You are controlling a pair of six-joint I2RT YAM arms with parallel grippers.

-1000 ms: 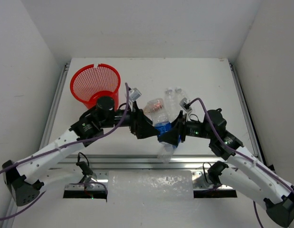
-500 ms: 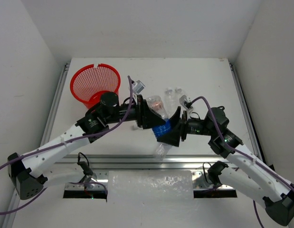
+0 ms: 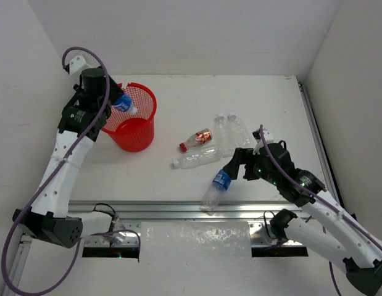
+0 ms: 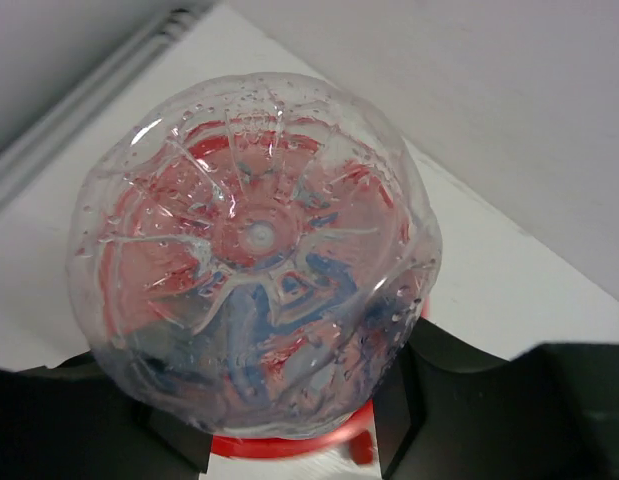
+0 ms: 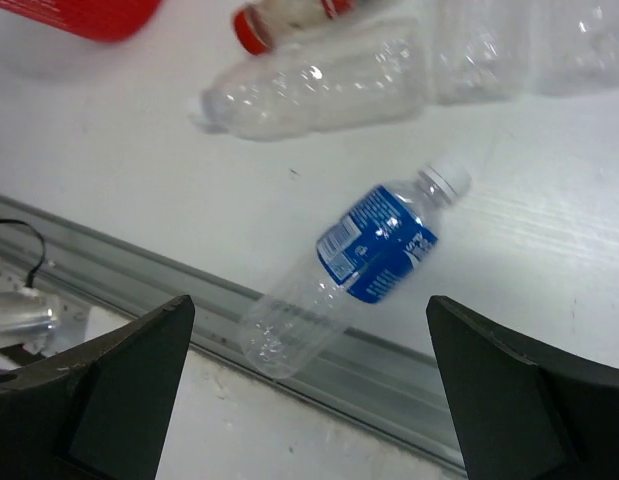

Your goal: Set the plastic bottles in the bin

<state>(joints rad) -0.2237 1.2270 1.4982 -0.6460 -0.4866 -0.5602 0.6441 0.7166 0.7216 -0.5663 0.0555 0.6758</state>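
A blue-labelled bottle [image 3: 123,103] hung tilted above the left side of the bin's mouth, pinched by the left gripper [image 3: 115,106]. In the left wrist view its clear base [image 4: 254,255] filled the frame, with red mesh showing through it and the dark fingers clamped on either side below. The step in hand was judged to be the drop: the jaws needed only to part so the bottle would fall inside. No bottle could be made out in the bin. Five others lay on the table [image 3: 178,98]: a red-capped bottle [image 3: 195,139], a plain bottle [image 3: 197,158] just beside it, a pair of plain bottles [image 3: 231,131] further right, and a second blue-labelled bottle [image 5: 374,250] reaching onto the rail [image 3: 147,206]. Over that one hovered the right gripper [image 5: 305,320], fingers spread wide and empty; it would likely have to descend, straddle the label and close.
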